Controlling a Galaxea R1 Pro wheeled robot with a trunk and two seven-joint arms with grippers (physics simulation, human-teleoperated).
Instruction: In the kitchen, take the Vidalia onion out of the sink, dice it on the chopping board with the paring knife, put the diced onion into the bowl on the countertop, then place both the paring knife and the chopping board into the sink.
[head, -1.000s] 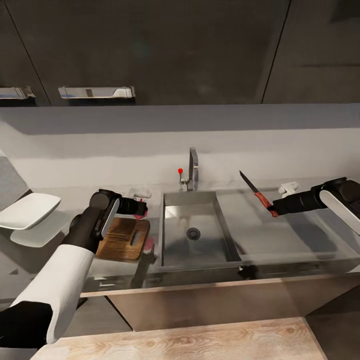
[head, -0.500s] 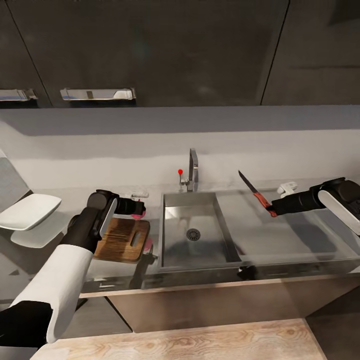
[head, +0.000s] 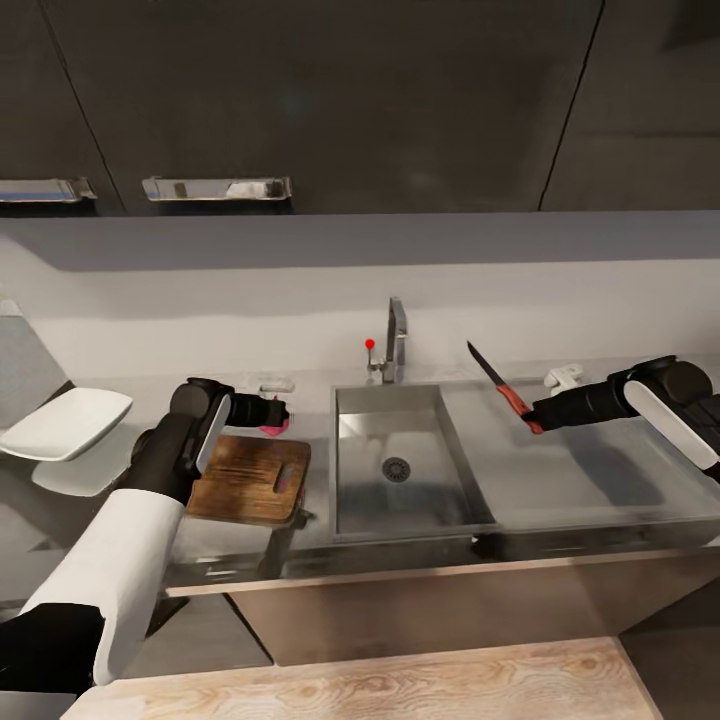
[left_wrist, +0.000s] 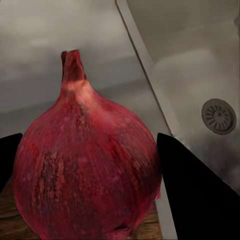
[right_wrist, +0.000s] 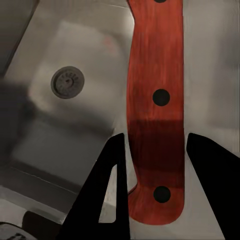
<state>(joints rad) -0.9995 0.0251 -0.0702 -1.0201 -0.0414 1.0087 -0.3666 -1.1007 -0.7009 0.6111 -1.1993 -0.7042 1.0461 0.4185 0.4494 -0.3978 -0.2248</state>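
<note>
**Onion over the board, knife raised right of the sink**

The left claw (head: 272, 413) pinches the Vidalia onion (head: 270, 420), a finger on each flank. In the left wrist view the onion (left_wrist: 87, 170) is dark red with its stem tip pointing away from the claw along the fingers' line. It hangs above the far edge of the chopping board (head: 250, 479), near the board's corner closest to the sink (head: 405, 462).

The board lies flat on the tabletop (head: 590, 470) just left of the sink, its long axis running left to right, the slot handle at the end toward the sink.

The right claw (head: 535, 415) is clamped on the paring knife (head: 503, 388), holding the reddish handle (right_wrist: 156, 100) between its fingers. The knife is held above the tabletop to the right of the sink, its long axis slanting, the dark blade pointing up, toward the back wall and toward the tap (head: 396, 340).

The bowl (head: 65, 422) sits at the tabletop's left end, well apart from the board.
</note>
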